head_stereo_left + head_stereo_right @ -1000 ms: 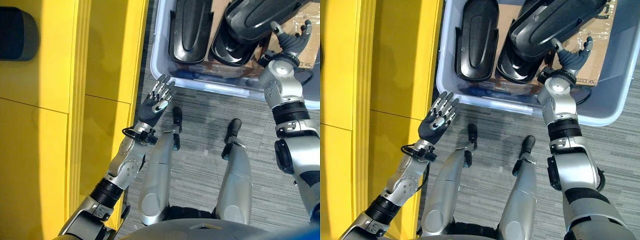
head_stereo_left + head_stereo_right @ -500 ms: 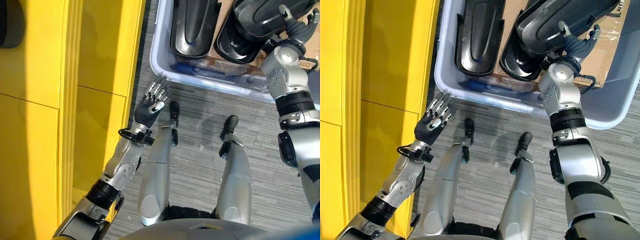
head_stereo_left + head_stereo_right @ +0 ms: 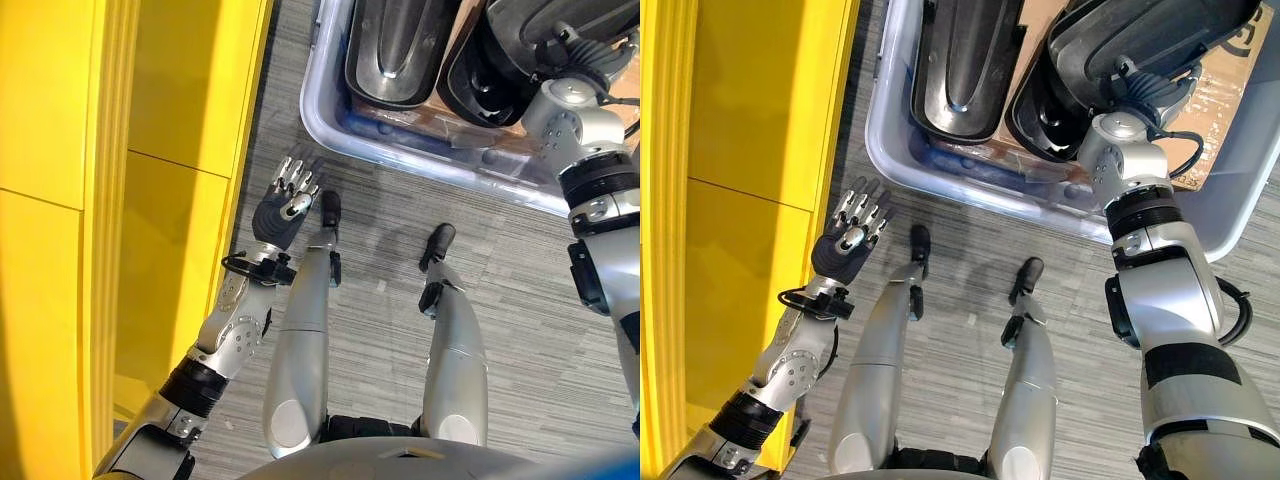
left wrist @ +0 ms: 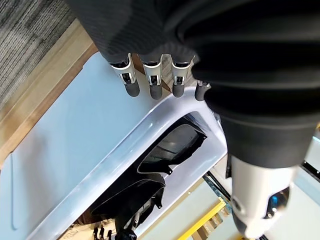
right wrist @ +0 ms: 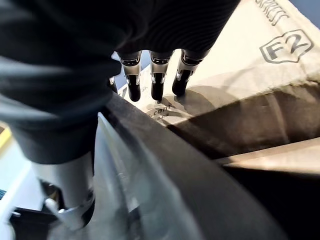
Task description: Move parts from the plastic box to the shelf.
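The plastic box [image 3: 940, 175] stands on the floor [image 3: 960, 300], ahead of the robot. The shelf [image 3: 750, 150] runs along the box's left side, near it but apart, with a strip of floor between them. Inside the box, one part [image 3: 965, 60] lies at the left end, lengthwise away from the robot. Just right of it a stack of parts [image 3: 1120, 50] lies tilted, the upper one overlapping the lower. A cardboard sheet [image 3: 1215, 90] lies in the box under and to the right of the stack. The right hand [image 3: 1150, 85] is inside the box, at the stack's near right edge. The left hand [image 3: 845, 240] hangs over the floor, before the box's near left corner, beside the shelf.
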